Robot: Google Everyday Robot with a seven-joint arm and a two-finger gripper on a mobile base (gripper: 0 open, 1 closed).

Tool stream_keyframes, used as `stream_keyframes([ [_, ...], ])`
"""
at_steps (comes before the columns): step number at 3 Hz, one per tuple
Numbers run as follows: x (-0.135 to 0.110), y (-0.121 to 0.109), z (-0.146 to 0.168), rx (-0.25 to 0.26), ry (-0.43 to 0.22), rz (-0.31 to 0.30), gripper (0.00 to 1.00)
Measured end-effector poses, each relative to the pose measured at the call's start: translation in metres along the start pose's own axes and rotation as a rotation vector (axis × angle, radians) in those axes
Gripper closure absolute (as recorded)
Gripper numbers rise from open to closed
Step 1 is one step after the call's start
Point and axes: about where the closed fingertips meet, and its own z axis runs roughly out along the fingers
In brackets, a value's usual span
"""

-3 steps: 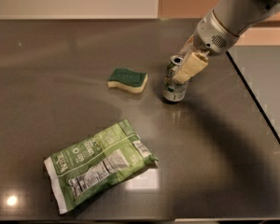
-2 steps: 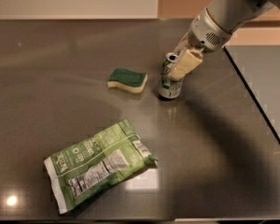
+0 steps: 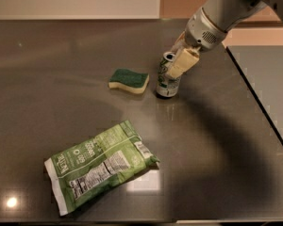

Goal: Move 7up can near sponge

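Observation:
The 7up can (image 3: 167, 82), silver-grey with green markings, stands upright on the dark table just right of the sponge. The sponge (image 3: 128, 80) has a dark green top over pale yellow foam and lies flat, a small gap from the can. My gripper (image 3: 175, 66) comes down from the upper right and is opening at the can's upper part. One pale finger (image 3: 183, 61) lies across the can's right side; the other finger is hidden behind the can.
A green snack bag (image 3: 101, 165) lies flat at the front left. The dark table (image 3: 61, 69) ends in an edge on the right (image 3: 259, 102), beside a second dark surface. A pale wall runs along the back.
My gripper has moved left with the can in it, bringing the can closer to the sponge. The sponge and the bag have not moved.

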Motion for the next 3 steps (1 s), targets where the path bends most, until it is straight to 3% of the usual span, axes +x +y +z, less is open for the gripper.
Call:
stream_keyframes([
  [2, -0.0056, -0.0035, 0.0070, -0.022, -0.005, -0.019, 0.13],
  [3, -0.0071, -0.0046, 0.0089, -0.027, -0.006, -0.024, 0.00],
])
